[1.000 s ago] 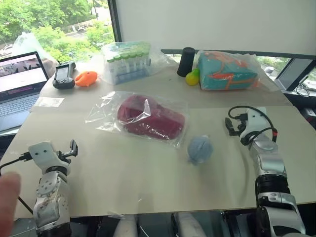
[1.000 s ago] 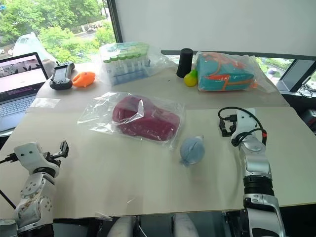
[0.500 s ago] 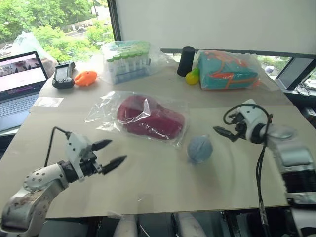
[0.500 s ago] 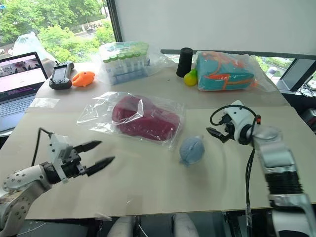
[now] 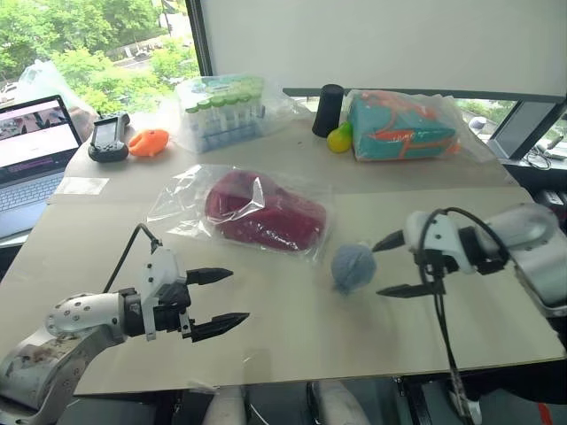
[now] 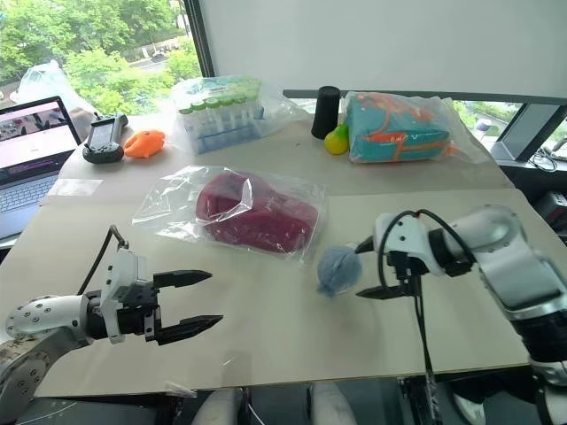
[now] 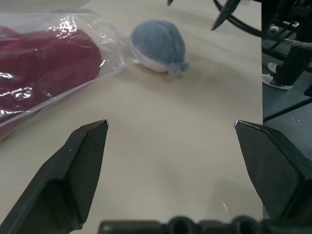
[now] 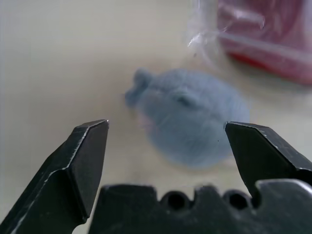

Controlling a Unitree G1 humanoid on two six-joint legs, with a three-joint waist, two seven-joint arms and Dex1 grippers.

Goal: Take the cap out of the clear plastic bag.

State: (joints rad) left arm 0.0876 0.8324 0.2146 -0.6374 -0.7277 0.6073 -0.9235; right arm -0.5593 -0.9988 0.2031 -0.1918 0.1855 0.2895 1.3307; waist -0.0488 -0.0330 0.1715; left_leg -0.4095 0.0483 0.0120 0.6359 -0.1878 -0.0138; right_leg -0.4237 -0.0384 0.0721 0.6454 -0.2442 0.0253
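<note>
While right gripper (image 6: 365, 268) points at grey-blue ball (image 6: 337, 268), you risk wrong grab; cap (image 6: 255, 212) sits bagged in clear plastic bag (image 6: 168, 199). Left gripper (image 6: 193, 303) likewise wide open, empty.

Table (image 5: 266, 345) seen from above by head stereo pair, angled fwd and down; both eye views cover the same scene, offset slightly sideways. Laptop (image 5: 31, 150) at left edge, window behind. Left wrist cam set low over the tabletop, looking along the left gripper (image 7: 170, 126), fingers spread; cap (image 7: 44, 63) in the clear plastic bag (image 7: 109, 39) and grey-blue round thing (image 7: 158, 46) taken in close, right gripper's tips at frame edge. Right wrist cam carried closer still, right gripper (image 8: 165, 134) aimed at the same round thing, bag corner behind. Round thing and bag shared by all views.
</note>
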